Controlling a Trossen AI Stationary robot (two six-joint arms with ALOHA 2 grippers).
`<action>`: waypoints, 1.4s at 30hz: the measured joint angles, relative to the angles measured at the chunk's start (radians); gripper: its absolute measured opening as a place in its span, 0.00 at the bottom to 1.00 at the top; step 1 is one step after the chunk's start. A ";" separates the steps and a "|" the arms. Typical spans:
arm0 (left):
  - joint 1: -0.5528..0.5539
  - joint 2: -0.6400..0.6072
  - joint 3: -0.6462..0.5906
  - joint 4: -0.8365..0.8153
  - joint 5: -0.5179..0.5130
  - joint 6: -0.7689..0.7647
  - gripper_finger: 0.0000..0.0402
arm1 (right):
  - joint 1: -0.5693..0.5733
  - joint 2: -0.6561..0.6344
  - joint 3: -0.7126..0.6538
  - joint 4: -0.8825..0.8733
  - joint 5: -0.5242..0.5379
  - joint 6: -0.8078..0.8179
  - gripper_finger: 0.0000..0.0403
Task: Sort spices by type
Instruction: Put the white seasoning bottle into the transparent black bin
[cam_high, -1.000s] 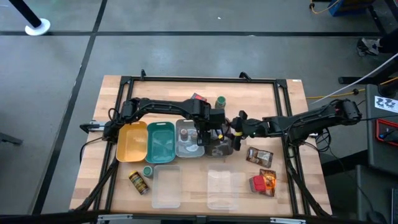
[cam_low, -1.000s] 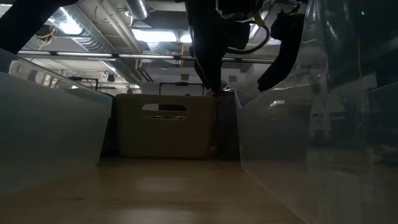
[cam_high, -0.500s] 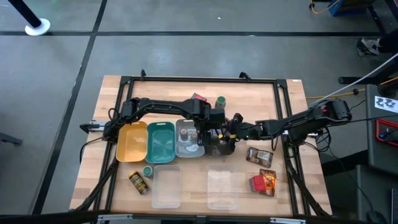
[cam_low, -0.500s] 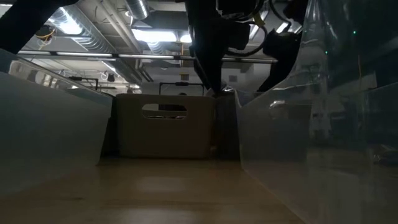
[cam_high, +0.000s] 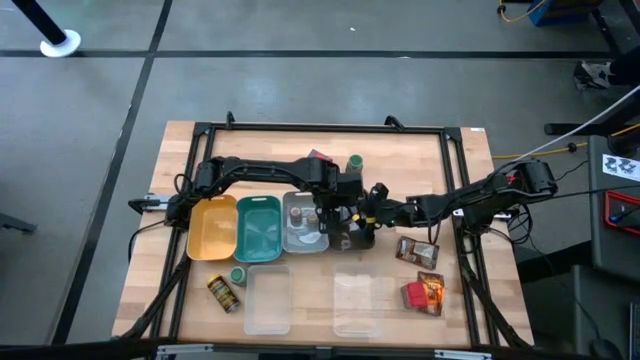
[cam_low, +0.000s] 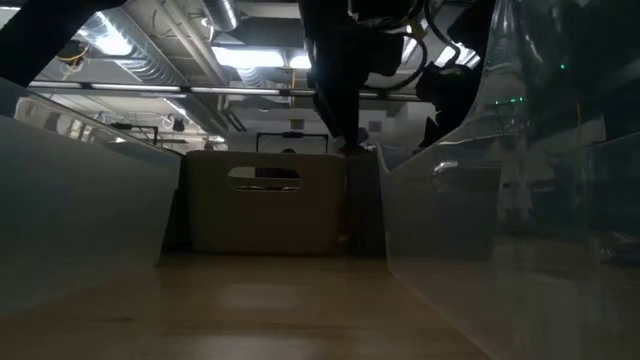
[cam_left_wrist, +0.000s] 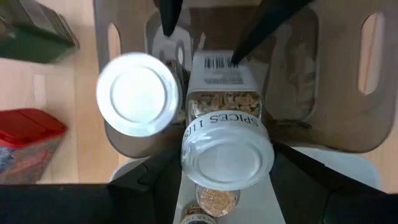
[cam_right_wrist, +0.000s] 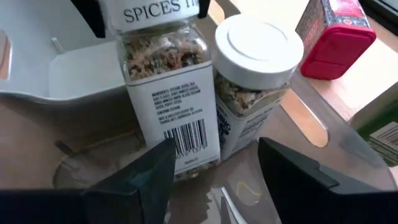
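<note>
At table centre, over the brown tray, both grippers meet. The left gripper reaches in from the left arm and has its two dark fingers clamped on a white-capped spice jar – narrow hold, fingers pressed on the jar's cap, barcode face up in the left wrist view. The jar stands upright in the right wrist view, "SPICES" printed near its cap, its base at or just above the tray floor; I cannot tell which.

Just beside it stands a second white-capped jar, upright in the same brown tray, touching or almost touching the held one.

The right gripper hovers close in front of the two jars, fingers spread apart and holding nothing.

Elsewhere on the table – a red box lies beyond the tray, a green-capped jar at the far side. Grey tray, teal tray and yellow tray sit in a row to the left. Pouches lie to the right, near another red box. A yellow-labelled jar lies near the front, left of the clear lids.
</note>
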 joint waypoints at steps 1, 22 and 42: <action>0.000 0.000 0.007 0.002 0.000 0.000 0.49 | 0.000 0.000 0.000 0.004 0.001 0.000 0.57; -0.001 -0.001 -0.053 0.067 0.001 -0.045 0.50 | 0.000 0.000 0.000 0.040 -0.002 0.000 0.57; -0.001 0.009 -0.053 0.115 0.002 -0.007 0.61 | 0.000 0.000 0.000 0.025 -0.020 0.000 0.57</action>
